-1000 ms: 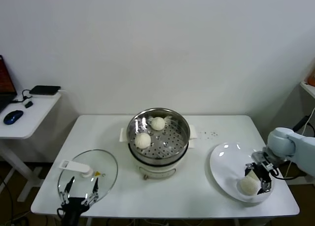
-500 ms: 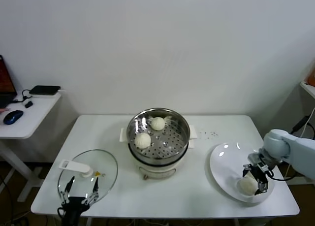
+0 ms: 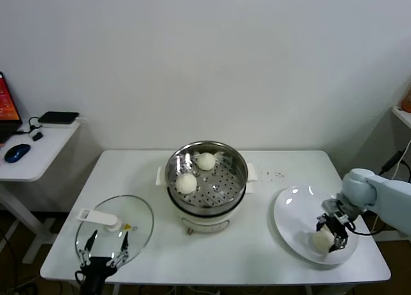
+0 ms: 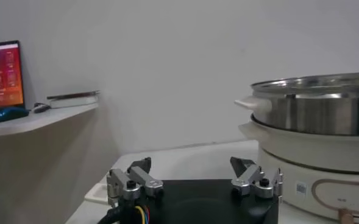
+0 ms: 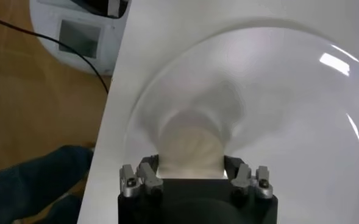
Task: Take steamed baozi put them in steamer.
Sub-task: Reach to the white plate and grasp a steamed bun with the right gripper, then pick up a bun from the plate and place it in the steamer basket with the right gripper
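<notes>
Two cream-white baozi (image 3: 206,160) (image 3: 186,183) lie on the perforated tray of the steel steamer (image 3: 241,174) at the table's middle. A third baozi (image 3: 321,241) lies on the white plate (image 3: 294,211) at the right. My right gripper (image 3: 334,233) is down on the plate, closed on that baozi, its fingers gripping it from either side. In the right wrist view the bun (image 5: 188,145) fills the gap between the fingers of the gripper (image 5: 191,168) and rests on the plate (image 5: 277,109). A fourth bun is not in view. My left gripper (image 3: 103,247) is parked open at the front left.
A round glass lid (image 3: 119,223) with a white handle lies flat on the table at the front left, just beyond the left gripper (image 4: 191,173). The steamer (image 4: 316,115) shows near it in the left wrist view. A side desk (image 3: 32,147) stands to the left.
My right gripper has shifted slightly over the plate and settled closer around the baozi. The left arm has not moved.
</notes>
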